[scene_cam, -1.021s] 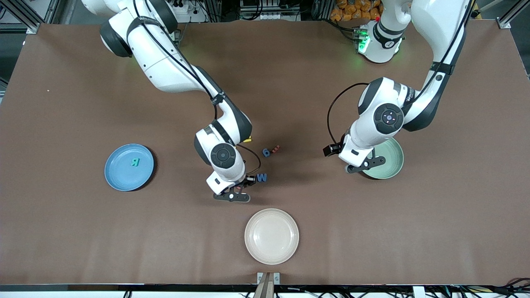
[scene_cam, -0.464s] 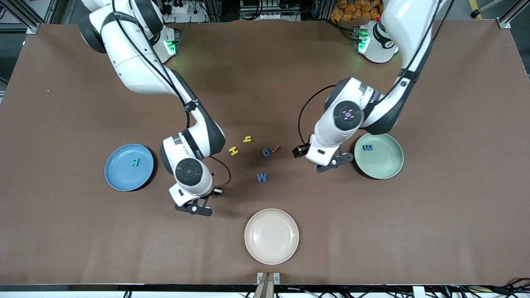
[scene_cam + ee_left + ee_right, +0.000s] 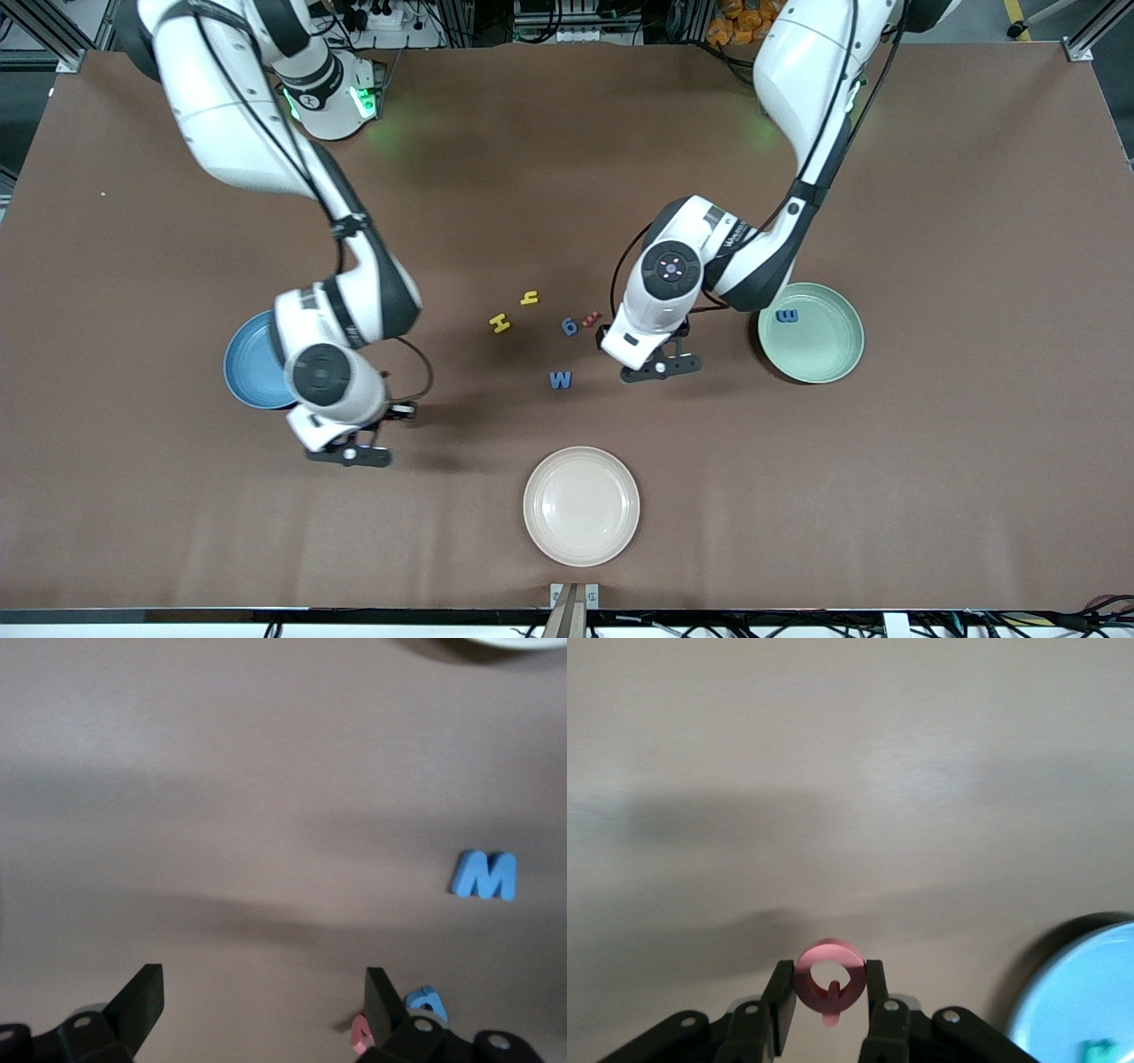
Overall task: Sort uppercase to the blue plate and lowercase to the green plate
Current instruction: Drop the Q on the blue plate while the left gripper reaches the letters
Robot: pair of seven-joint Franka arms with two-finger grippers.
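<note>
Clamping the red Q (image 3: 829, 974), the right tool (image 3: 829, 992) hangs beside the blue plate (image 3: 1090, 992); left tool (image 3: 261, 1001) spread.

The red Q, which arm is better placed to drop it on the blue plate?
Right. Its end effector is shut on the Q beside the blue plate. The left end effector is open, near the g and m.
</note>
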